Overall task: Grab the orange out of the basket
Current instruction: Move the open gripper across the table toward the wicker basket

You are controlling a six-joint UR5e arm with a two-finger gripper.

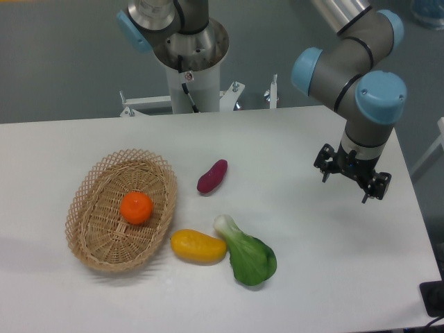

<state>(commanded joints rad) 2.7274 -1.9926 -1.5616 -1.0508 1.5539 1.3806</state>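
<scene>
The orange [137,207] is small, round and bright, and lies in the middle of the oval tan wicker basket [97,239] on the left of the white table. My gripper [345,189] hangs far off to the right, above the table's right side. Its two dark fingers point down and stand apart, with nothing between them. Nothing covers the orange.
A purple sweet potato [212,176] lies just right of the basket. A yellow mango-like fruit [198,246] and a green bok choy [246,255] lie in front, right of the basket. The arm's base [189,55] stands behind the table's far edge.
</scene>
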